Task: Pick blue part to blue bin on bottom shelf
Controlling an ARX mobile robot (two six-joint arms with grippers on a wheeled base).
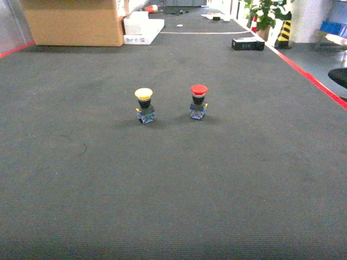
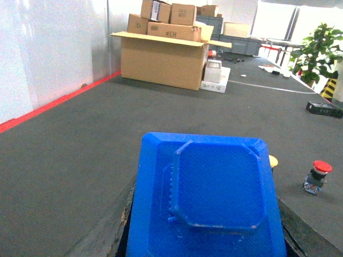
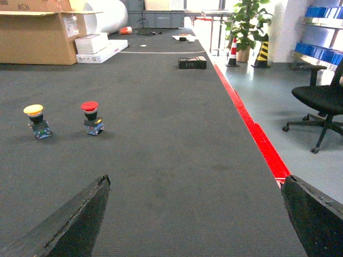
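The blue part [image 2: 214, 198], a flat blue plastic piece with a raised square panel and a toothed ridge, fills the lower left wrist view. My left gripper [image 2: 206, 206] is shut on it, with a dark finger [image 2: 115, 219] against each side. In the right wrist view, my right gripper [image 3: 195, 182] is open over bare dark carpet with nothing between its fingers. Neither gripper shows in the head view. A steel rack with blue bins [image 3: 321, 51] stands far off at the right. I cannot tell which tier is the bottom shelf.
A yellow push button [image 1: 144, 105] and a red push button [image 1: 198, 101] stand side by side on the dark carpet. Cardboard boxes [image 1: 76, 21] sit at the back left. A red floor line [image 3: 257, 134], an office chair [image 3: 321, 101] and a potted plant [image 3: 246, 21] lie to the right.
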